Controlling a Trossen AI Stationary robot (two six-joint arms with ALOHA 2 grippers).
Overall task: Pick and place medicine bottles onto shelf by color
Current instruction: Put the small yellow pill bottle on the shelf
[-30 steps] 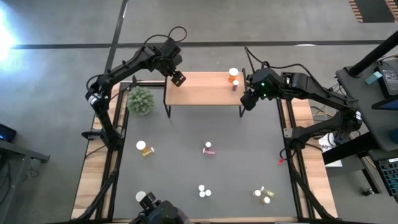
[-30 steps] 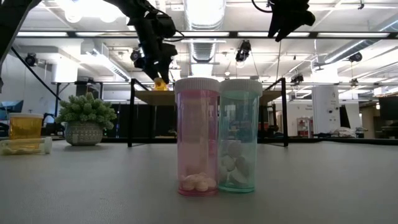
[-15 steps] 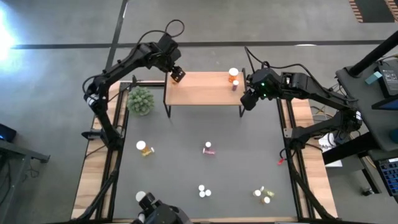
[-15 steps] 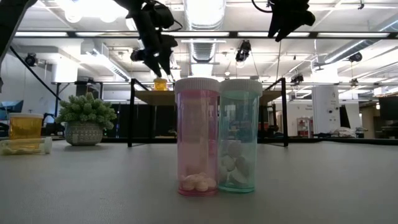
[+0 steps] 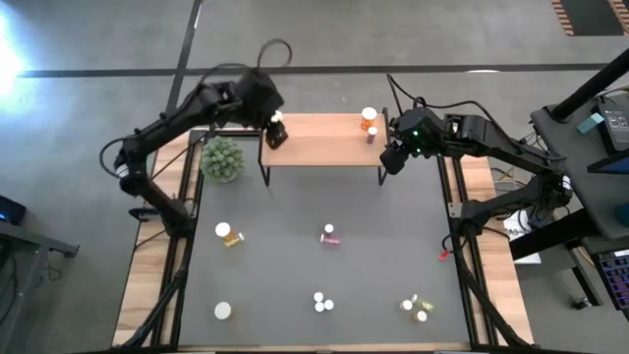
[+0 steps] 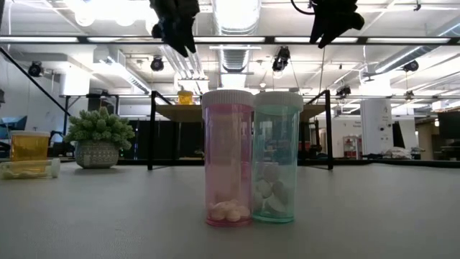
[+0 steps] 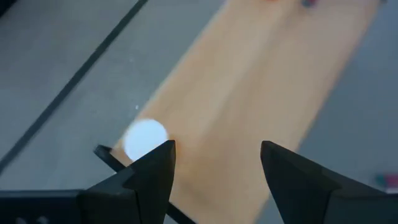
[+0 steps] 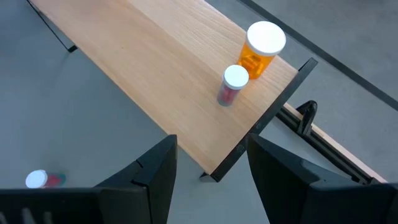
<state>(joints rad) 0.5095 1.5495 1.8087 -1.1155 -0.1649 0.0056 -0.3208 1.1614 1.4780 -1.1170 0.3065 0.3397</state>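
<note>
Bottles on the shelf, both grippers empty.
Left gripper [image 5: 274, 131], jaws apart, has risen off the small white-capped bottle [image 7: 145, 139], probably orange, now standing at the left end of the smooth light-wood shelf [image 5: 319, 147]. Right gripper [image 5: 391, 157], jaws apart, hangs off the other end, near the orange bottle [image 8: 262, 48] and smaller pink bottle [image 8: 232, 84].
</note>
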